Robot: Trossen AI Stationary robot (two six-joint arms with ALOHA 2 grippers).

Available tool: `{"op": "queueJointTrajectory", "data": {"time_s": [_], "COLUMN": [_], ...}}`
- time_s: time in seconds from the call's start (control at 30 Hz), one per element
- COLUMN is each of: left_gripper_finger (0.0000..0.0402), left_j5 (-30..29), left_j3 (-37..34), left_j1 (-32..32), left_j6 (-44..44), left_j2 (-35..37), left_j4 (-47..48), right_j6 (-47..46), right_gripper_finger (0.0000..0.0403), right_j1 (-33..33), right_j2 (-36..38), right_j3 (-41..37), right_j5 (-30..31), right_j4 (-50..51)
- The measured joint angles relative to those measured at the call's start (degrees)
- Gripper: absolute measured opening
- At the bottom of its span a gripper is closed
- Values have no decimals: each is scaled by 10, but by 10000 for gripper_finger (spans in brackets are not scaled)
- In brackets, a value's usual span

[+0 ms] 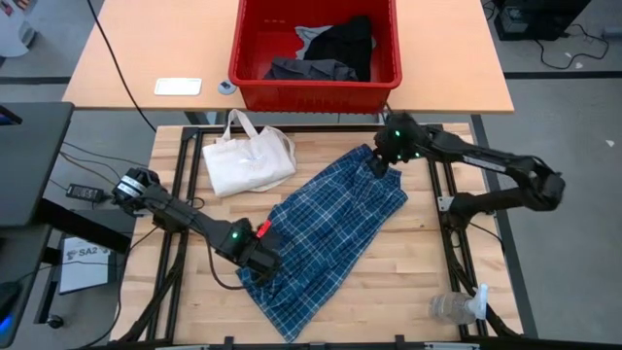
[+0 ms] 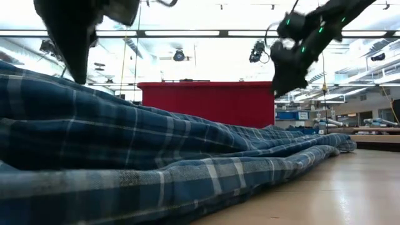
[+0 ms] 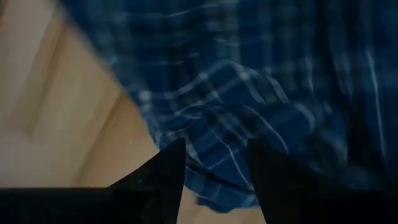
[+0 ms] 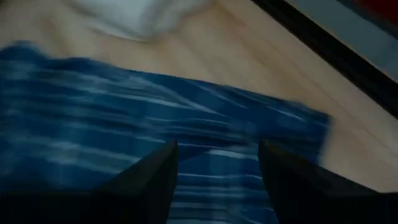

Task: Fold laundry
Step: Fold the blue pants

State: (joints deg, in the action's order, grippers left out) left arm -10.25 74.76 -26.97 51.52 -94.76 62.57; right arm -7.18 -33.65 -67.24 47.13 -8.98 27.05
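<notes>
The blue-and-white plaid garment (image 1: 326, 228) lies spread out and rumpled on the wooden table, slanting from the far right to the near left. My left gripper (image 1: 260, 261) hovers open above its near-left part, pointing down, with the plaid (image 3: 261, 81) showing past its parted fingers. My right gripper (image 1: 377, 167) stands open above the garment's far corner (image 4: 298, 124). In the low view it hangs clear of the cloth (image 2: 156, 144). Dark garments (image 1: 335, 49) lie in the red bin.
The red bin (image 1: 253, 83) stands on the second table beyond the far edge. A cream tote bag (image 1: 248, 160) lies at the far left of the wooden table. A clear plastic bottle (image 1: 457, 306) lies at the near right. Bare wood (image 1: 418, 262) shows right of the plaid.
</notes>
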Motion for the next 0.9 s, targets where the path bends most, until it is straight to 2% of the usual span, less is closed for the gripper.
{"op": "queueJointTrajectory", "data": {"time_s": [0.17, 0.3, 0.4, 0.53, 0.67, 0.8, 0.9], "left_gripper_finger": [176, 176, 176, 168, 151, 145, 145], "left_j5": [-1, -25, -25, 22, 69, 79, 99], "left_j3": [26, 26, 22, -20, -123, -210, -252], "left_j1": [-4, 8, 27, 42, 38, 21, -7], "left_j6": [-271, -432, -500, -563, -606, -644, -703], "left_j2": [0, 0, 0, 38, 120, 189, 220], "left_j4": [39, 101, 118, 64, -52, -118, -151], "right_j6": [-49, -101, -155, -291, -379, -388, -345], "right_gripper_finger": [223, 218, 217, 216, 215, 210, 209], "right_j1": [141, 282, 378, 469, 538, 586, 611], "right_j2": [47, 36, 3, -81, -202, -327, -416], "right_j3": [0, 0, 0, 28, 110, 242, 353], "right_j5": [17, 122, 218, 305, 352, 359, 362], "right_j4": [-22, -87, -154, -185, -159, -107, -32]}}
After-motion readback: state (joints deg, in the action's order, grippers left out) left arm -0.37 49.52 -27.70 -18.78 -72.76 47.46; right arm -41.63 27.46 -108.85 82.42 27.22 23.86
